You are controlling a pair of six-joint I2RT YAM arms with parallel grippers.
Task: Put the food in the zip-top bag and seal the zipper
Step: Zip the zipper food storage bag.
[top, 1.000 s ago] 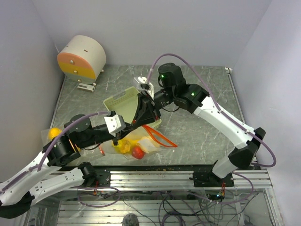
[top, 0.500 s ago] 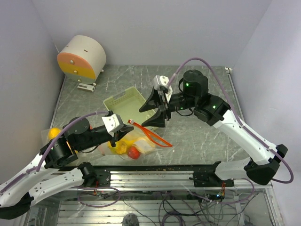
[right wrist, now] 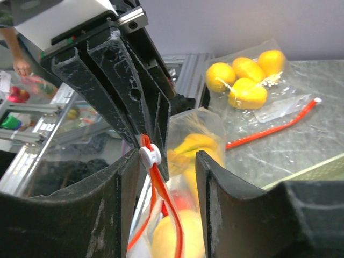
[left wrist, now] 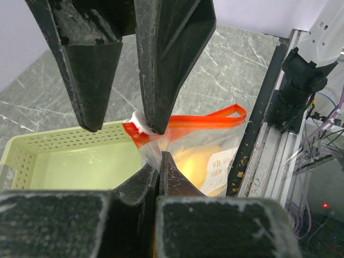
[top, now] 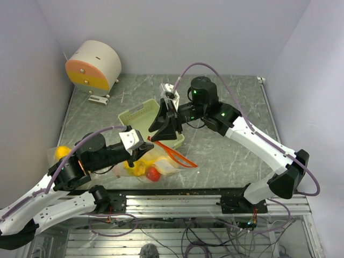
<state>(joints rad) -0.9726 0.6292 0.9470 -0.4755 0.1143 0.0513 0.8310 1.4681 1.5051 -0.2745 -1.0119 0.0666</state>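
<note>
Zipper (left wrist: 199, 119) pinched in left fingers (left wrist: 174, 183), between right fingers (left wrist: 166, 59)

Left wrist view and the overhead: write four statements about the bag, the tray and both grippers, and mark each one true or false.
1. The left gripper is shut on the zip-top bag just below the zipper. True.
2. The right gripper is clamped tight on the middle of the zipper. False: its jaws stand apart at the zipper's end, with the white slider between them.
3. The yellow food lies in the pale green tray. False: it shows inside the bag, and none shows in the tray.
4. A red piece lies in the bag beside the yellow food. True.
</note>
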